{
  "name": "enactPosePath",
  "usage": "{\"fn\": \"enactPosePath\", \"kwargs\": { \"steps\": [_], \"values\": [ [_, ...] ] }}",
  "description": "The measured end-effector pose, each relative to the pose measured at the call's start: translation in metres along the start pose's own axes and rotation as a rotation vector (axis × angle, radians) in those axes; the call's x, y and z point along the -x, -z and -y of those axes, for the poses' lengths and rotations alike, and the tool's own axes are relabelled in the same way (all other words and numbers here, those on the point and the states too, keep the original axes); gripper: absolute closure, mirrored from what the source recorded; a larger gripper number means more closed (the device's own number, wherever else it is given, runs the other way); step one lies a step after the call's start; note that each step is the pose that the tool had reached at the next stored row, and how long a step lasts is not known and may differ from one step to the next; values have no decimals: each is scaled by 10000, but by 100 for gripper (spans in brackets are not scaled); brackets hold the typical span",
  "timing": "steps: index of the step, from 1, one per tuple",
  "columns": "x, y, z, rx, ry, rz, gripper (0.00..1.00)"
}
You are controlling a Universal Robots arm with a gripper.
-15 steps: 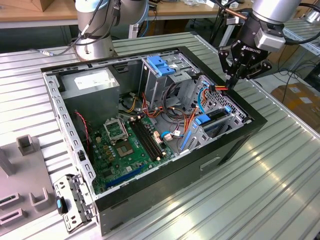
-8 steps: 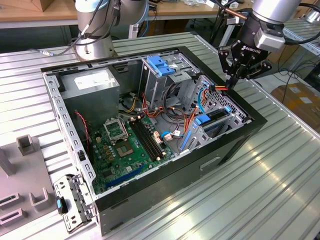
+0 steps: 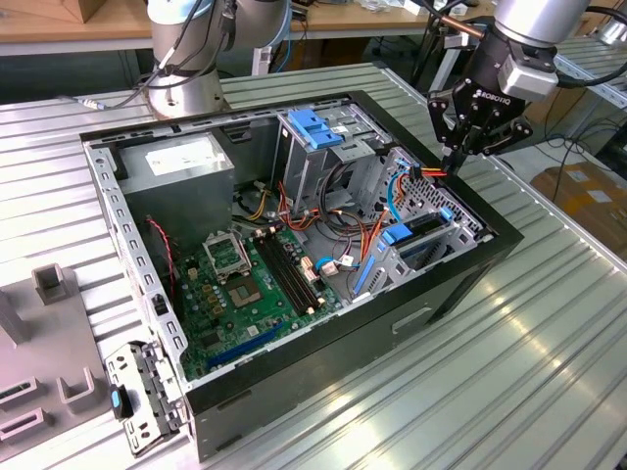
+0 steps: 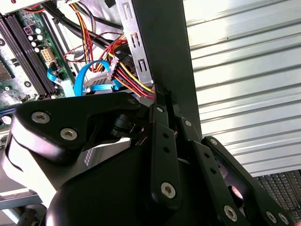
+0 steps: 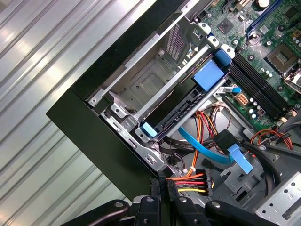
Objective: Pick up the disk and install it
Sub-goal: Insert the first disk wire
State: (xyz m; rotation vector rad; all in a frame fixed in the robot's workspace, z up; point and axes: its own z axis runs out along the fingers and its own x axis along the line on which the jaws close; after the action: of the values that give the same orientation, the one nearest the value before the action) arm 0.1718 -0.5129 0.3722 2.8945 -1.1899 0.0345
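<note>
The flat dark-grey disk (image 5: pixel 183 109) with bright blue rail tabs sits slotted in the silver metal drive cage (image 5: pixel 150 84) at a corner of the open black computer case (image 3: pixel 323 357). The black gripper (image 3: pixel 453 162) hangs over the case rim just beside it, fingers clenched together, tips gripping the red and yellow wires of a black plug

You see only one long edge of the disk (image 5: pixel 181 110) in the first wrist view; the rest is hidden between the rails of the drive cage (image 5: pixel 155 84). The gripper (image 5: pixel 161 182) is cut off there by the picture's edge, and in the second wrist view its black body covers much of the computer case (image 4: pixel 162 42). In the exterior view the arm (image 3: pixel 534 20) runs out of frame, and only the tiniest parts on the motherboard (image 3: pixel 245 284) are too small to tell apart.
</note>
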Motion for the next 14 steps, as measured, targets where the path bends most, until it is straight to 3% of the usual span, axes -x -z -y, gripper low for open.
{"fn": "enactPosePath", "kwargs": {
  "steps": [14],
  "values": [
    [1, 0, -1, 9, -359, 1, 83]
  ]
}}
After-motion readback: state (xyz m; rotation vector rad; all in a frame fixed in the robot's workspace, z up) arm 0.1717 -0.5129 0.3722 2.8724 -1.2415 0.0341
